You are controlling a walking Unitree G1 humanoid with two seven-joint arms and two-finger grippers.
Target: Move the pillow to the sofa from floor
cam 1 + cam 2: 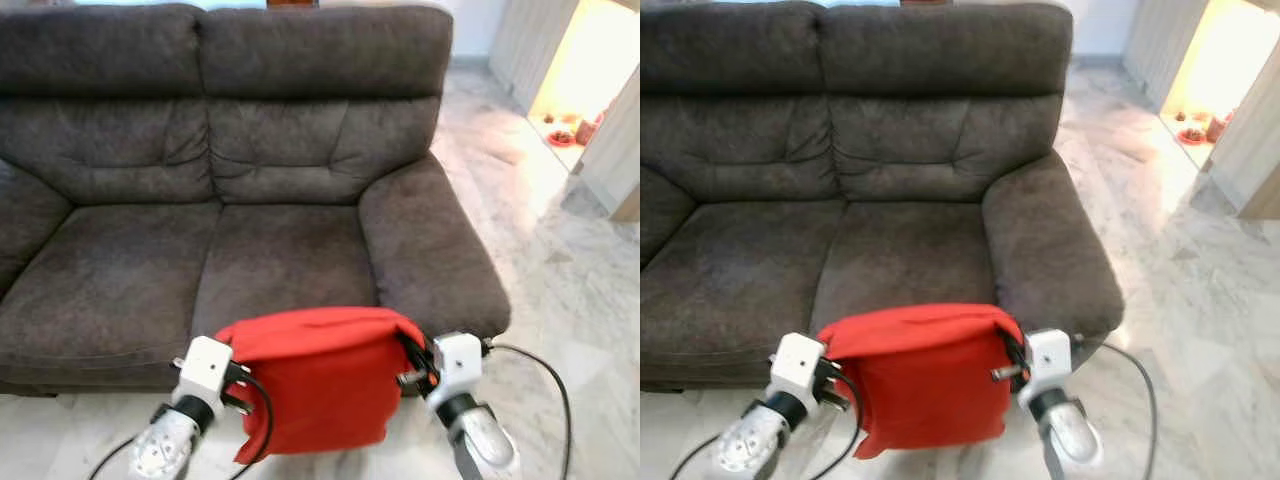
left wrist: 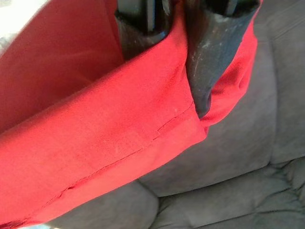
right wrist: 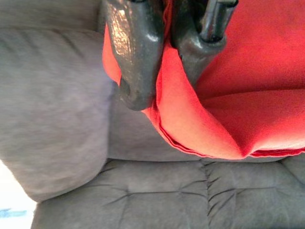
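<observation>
Lifted clear of the floor already: red pillow [image 1: 315,385] hanging at 6 o'clock of the head views, directly in front of the dark grey sofa [image 1: 240,180], stretched between both arms by its upper corners. Pinched at the upper left corner by the left gripper [image 2: 178,57], fabric clamped tight between the two black fingers [image 2: 209,57] in the left wrist view. Same on the other side: right gripper [image 3: 159,52] closed on the upper right corner, a fold of red cloth squeezed between its fingers [image 3: 133,57]. Top edge of the pillow about level with the front lip of the right seat cushion [image 1: 285,265], lower part drooping below it, toward 6 o'clock (bottom hem slack and hanging free). Not yet resting on the sofa, by the look of it; seat cushions bare at 12 o'clock of the pillow, armrest [image 1: 430,245] at about 1 o'clock.

So, as a judgement: pick-up done, carry to the sofa largely done, placement left. Still needed: raise and carry forward over the seat edge, lower onto a cushion, release both corners, pull back. Marble floor [image 1: 570,290] off at 3 o'clock.
</observation>
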